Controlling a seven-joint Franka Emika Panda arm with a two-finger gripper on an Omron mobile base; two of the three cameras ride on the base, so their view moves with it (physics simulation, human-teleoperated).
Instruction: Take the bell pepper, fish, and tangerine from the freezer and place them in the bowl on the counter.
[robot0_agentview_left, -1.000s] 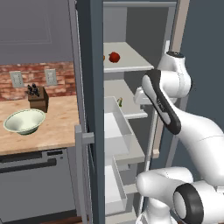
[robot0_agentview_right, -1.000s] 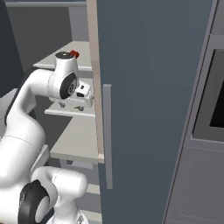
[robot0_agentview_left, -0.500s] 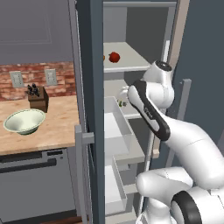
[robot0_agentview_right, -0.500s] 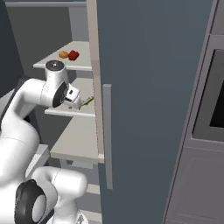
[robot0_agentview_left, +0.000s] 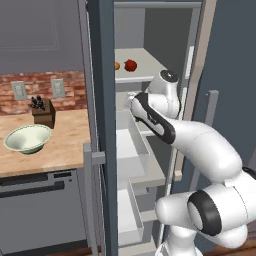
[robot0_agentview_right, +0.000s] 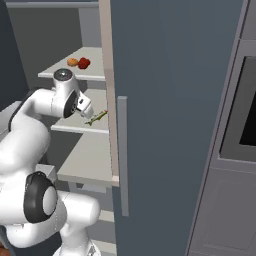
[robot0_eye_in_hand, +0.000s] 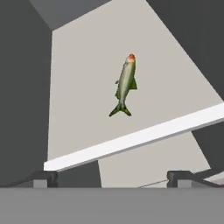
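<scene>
While pincer (robot0_eye_in_hand: 112, 177) stands spread and empty, fish (robot0_eye_in_hand: 124, 85) lies ahead on freezer (robot0_agentview_left: 100, 100) shelf, long axis pointing roughly away.

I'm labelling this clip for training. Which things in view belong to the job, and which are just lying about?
Job things:
- fish
- bell pepper
- tangerine
- freezer
- bowl
- counter
- end effector, open

Lying about:
- knife block
- wall outlets
- oven
</scene>
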